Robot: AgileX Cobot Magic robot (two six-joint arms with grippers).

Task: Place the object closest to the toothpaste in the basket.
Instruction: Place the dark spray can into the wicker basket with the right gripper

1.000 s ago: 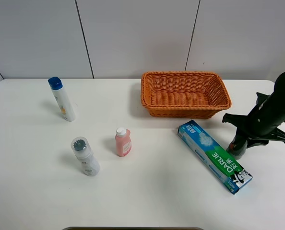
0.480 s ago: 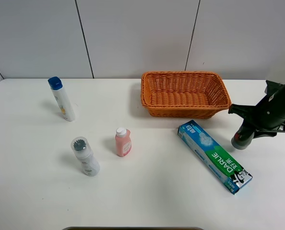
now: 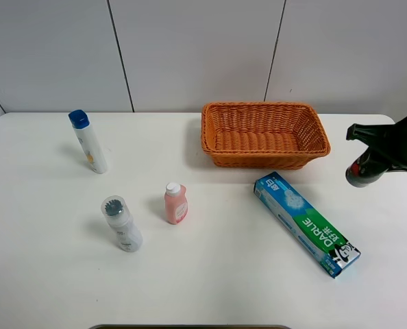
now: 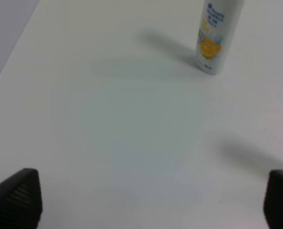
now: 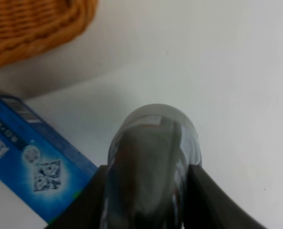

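Note:
My right gripper (image 3: 373, 159) is shut on a dark bottle (image 3: 360, 171) with a red label and holds it in the air at the far right, beyond the toothpaste box's right end. In the right wrist view the dark bottle (image 5: 152, 167) fills the middle between the fingers. The blue and green toothpaste box (image 3: 306, 223) lies flat on the table, also seen in the right wrist view (image 5: 34, 167). The orange wicker basket (image 3: 264, 134) stands behind it, empty; its rim (image 5: 36, 24) shows in the right wrist view. My left gripper (image 4: 151, 200) is open above bare table.
A white bottle with a blue cap (image 3: 89, 142) stands at the back left, also in the left wrist view (image 4: 217, 36). A pink bottle (image 3: 175, 203) and a white bottle with a clear cap (image 3: 121, 223) stand left of centre. The table's right edge lies close to my right arm.
My right gripper has lifted the dark bottle off the table beside the toothpaste box and carried it up and to the right. Everything else stayed put.

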